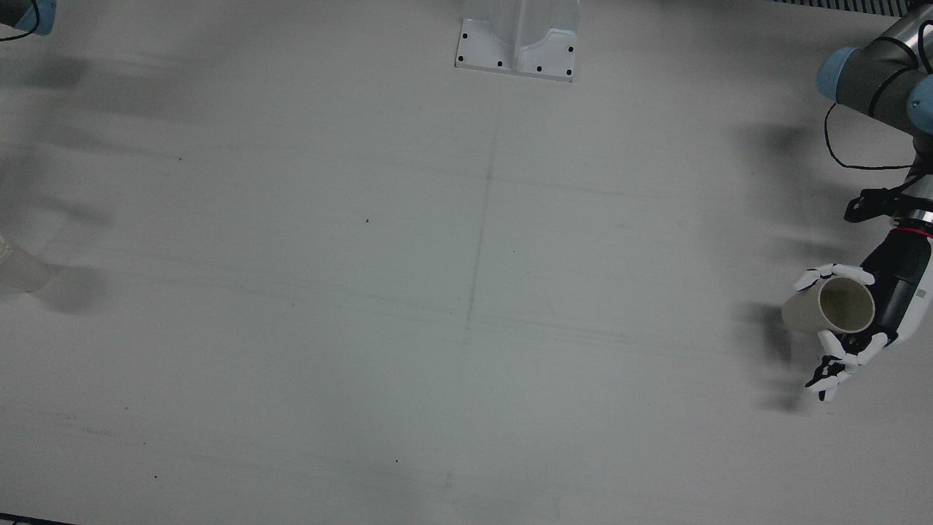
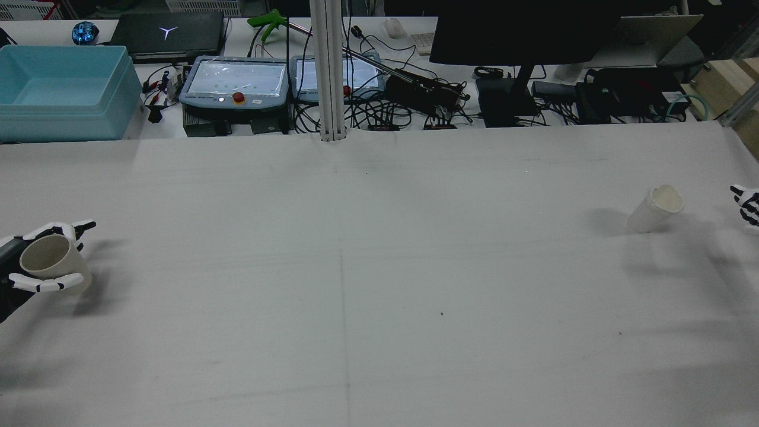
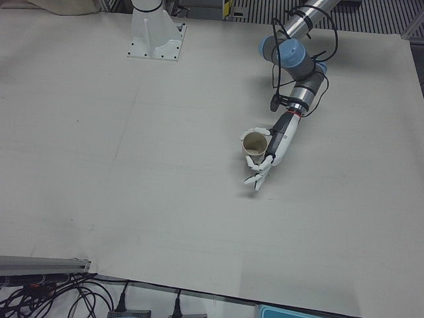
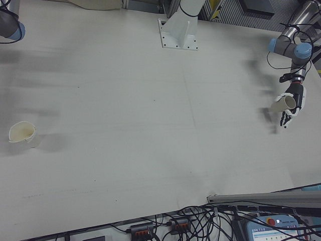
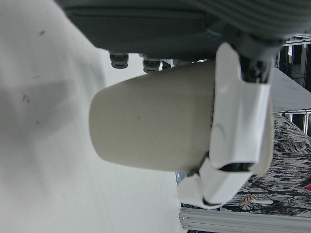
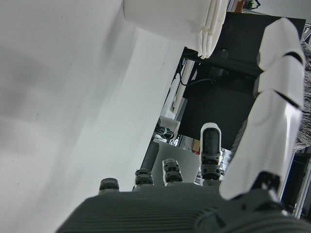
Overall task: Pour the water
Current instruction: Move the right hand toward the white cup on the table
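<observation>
Left hand (image 1: 856, 321) closed around beige cup (image 1: 831, 306), held upright at table's (image 1: 466, 292) left edge. Right hand (image 2: 747, 204) empty, fingers spread, just beside white cup (image 2: 655, 209) standing far right. Advised: keep carried cup level in transit; grasp white cup around its middle.

No legible words or numbers anywhere. Only a white three-pointed emblem on the closed dark laptop (image 2: 167, 34) beyond the surface; markings on the two pendant screens (image 2: 235, 77) too small to read.
</observation>
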